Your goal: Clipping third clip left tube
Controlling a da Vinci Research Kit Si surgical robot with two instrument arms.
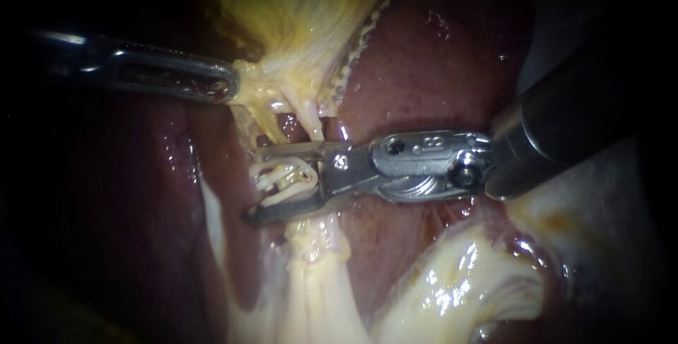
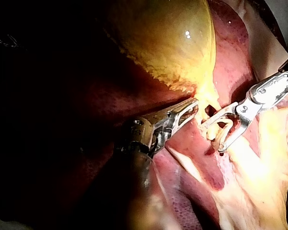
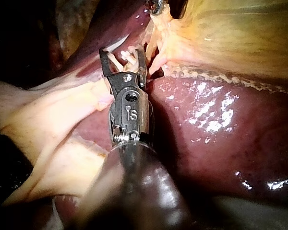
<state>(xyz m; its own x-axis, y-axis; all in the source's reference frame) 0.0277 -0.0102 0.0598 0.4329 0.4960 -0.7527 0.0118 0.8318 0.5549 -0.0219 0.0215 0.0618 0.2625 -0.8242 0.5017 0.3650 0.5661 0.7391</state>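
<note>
The left tube [image 1: 263,119] ran straight down from the gallbladder [image 1: 304,5] toward the pale fatty tissue [image 1: 311,266] below, its long axis top to bottom in the endoscope view. It passed behind the jaws of the right tool [image 1: 253,185], and that crossing was the whole story. The right tool came in level from the right, so its jaws lay square across the tube, one above and one below. They stood wide open and lay in front of it without pinching. A pale open clip sat between the jaws, not yet on the tube. The right tool was clearly the nearer one for the squeeze. The left tool [image 1: 233,84] was up at the gallbladder's neck, jaws clamped on that yellow tissue and pulling the tube taut. The liver [image 1: 424,68] lay dark and wet behind. The left wrist view showed the gap between the left tool [image 2: 192,106] and the right tool [image 2: 213,136], which were near each other but apart. The right wrist view looked along the right tool [image 3: 121,51] and showed both jaw tips reaching past the tube.
</note>
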